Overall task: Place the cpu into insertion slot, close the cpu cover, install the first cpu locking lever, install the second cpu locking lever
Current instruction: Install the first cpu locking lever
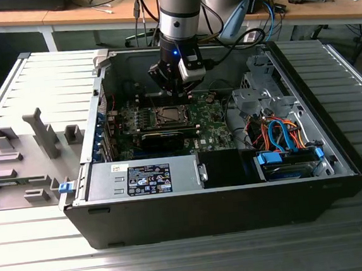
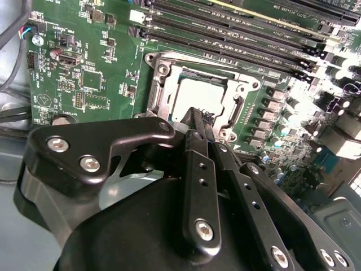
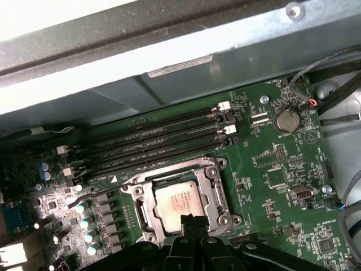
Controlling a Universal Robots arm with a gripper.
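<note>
End effector fingers pressed together, tips at the cpu cover edge; cpu seated beneath.

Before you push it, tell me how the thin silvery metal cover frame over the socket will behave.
The thin silvery metal cover frame lies flat around the grey-topped square chip, so it probably pivots rather than slides. Being thin plate, it likely flexes slightly. The black gripper is nearest its edge.

A lab: cable-strewn wooden benches behind an opened computer case.
</note>
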